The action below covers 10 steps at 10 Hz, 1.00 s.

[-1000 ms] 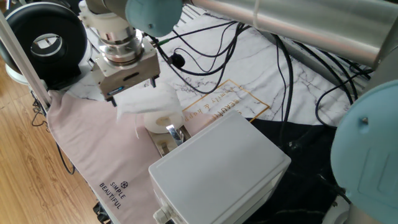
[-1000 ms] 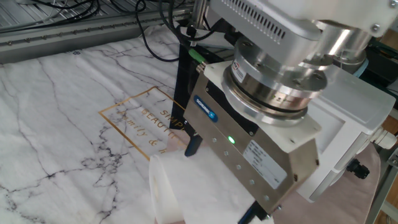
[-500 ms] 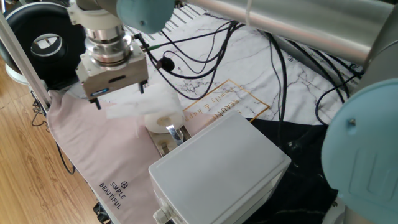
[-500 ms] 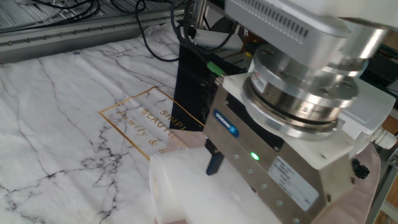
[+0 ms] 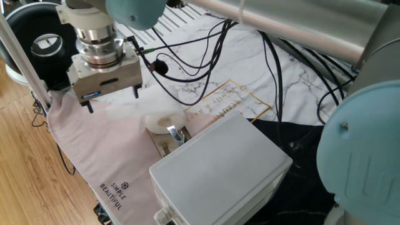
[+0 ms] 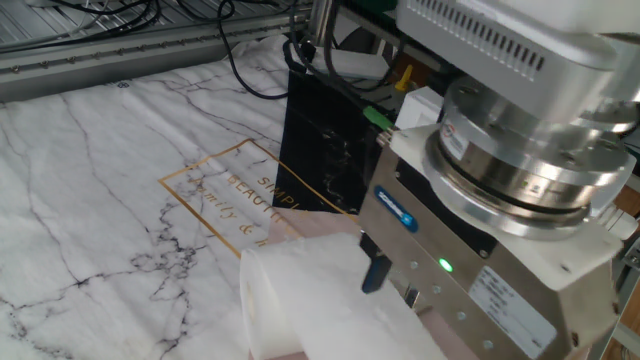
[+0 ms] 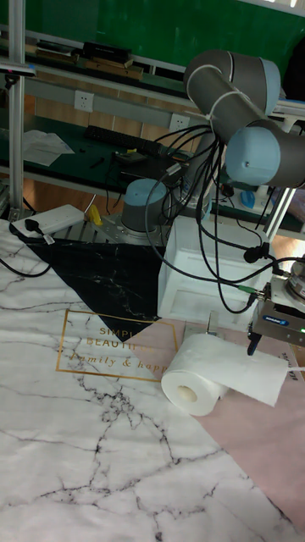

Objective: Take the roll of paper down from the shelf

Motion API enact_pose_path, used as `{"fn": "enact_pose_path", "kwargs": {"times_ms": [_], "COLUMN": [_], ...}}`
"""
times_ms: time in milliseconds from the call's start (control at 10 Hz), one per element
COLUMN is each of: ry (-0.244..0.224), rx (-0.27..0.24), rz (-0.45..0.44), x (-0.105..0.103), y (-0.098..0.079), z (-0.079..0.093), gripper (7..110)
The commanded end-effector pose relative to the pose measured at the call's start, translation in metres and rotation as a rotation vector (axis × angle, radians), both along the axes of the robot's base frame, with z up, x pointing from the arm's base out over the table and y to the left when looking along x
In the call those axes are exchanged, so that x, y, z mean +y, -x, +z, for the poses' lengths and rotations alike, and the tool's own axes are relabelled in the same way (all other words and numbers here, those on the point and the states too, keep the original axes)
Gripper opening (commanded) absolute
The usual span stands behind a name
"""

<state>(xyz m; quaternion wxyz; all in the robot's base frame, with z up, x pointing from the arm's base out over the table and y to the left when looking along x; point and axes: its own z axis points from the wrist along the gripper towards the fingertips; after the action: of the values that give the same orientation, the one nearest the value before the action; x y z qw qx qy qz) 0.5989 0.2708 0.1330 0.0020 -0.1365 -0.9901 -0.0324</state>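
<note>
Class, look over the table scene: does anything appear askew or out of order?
Yes: the roll of paper is partly unwound, a loose sheet trailing from it toward the gripper. A neat roll would be fully wound.

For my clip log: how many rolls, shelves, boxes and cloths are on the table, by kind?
roll: 1
shelf: 1
box: 1
cloth: 1 (pink, marble, black)
Total: 4
</note>
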Motion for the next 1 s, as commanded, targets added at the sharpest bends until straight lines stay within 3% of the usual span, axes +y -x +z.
{"fn": "enact_pose_path", "kwargs": {"times_ms": [0,100,200,300,400,500,600,700,800,900], "ry": [-0.236,-0.257,-0.128,-0.067,-0.04,0.046,0.177,0.214,0.191,0.202], "rx": [0.099,0.14,0.18,0.216,0.246,0.251,0.241,0.208,0.164,0.094], "rz": [-0.11,-0.128,-0.102,-0.09,-0.076,-0.034,0.039,0.093,0.125,0.172], "x": [0.063,0.069,0.04,0.025,0.017,-0.007,-0.042,-0.052,-0.046,-0.049], "y": [0.022,0.032,0.045,0.056,0.064,0.067,0.065,0.056,0.046,0.028], "z": [0.022,0.026,0.019,0.018,0.02,0.02,0.021,0.022,0.02,0.018], "gripper": [44,44,44,44,44,44,44,44,44,44]}}
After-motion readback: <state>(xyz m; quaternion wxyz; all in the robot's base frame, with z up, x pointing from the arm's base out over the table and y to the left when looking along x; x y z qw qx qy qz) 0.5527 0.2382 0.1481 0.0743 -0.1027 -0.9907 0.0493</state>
